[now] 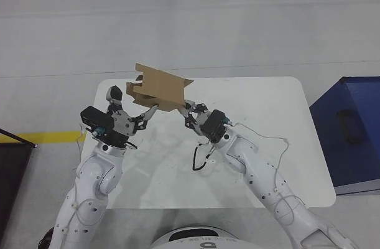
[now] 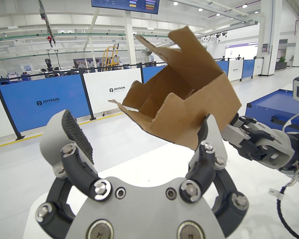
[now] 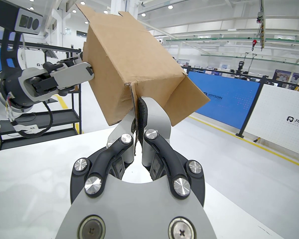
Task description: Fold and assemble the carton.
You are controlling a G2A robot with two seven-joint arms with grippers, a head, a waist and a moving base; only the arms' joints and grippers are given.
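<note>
Right wrist view: right hand point(image 3: 138, 111) pinches carton point(image 3: 129, 58) corner flap.

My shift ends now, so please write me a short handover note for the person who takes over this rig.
Left gripper: jaws open, one finger against the carton wall.
Right gripper: jaws shut on a carton edge, holding it above the table.
Done: carton opened to a box shape.
Left: the end flaps stand unfolded; fold and close them.
</note>
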